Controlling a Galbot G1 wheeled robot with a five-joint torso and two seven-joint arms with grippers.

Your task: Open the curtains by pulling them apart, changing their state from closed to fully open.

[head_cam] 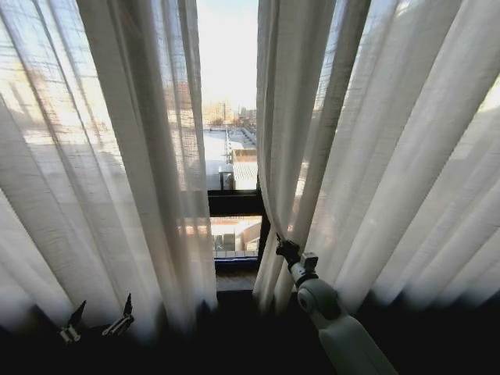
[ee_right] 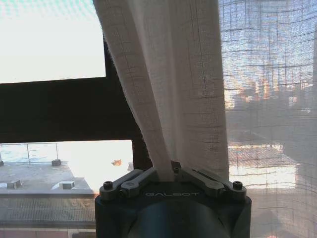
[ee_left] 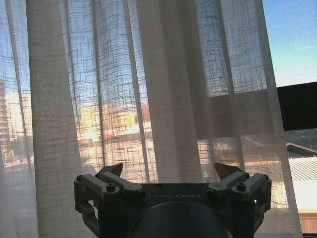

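The right end effector (head_cam: pixel 287 251) pinches the right curtain's (head_cam: pixel 375 156) inner edge, ready to drag it aside. The left end effector (head_cam: pixel 98 320) waits spread before the left curtain (head_cam: pixel 101 172), a narrow gap between them.

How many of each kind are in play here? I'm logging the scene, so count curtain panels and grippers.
Curtain panels: 2, the left panel and the right panel
Grippers: 2, the left gripper open in front of the left panel, the right gripper shut on the right panel's inner edge
Total: 4
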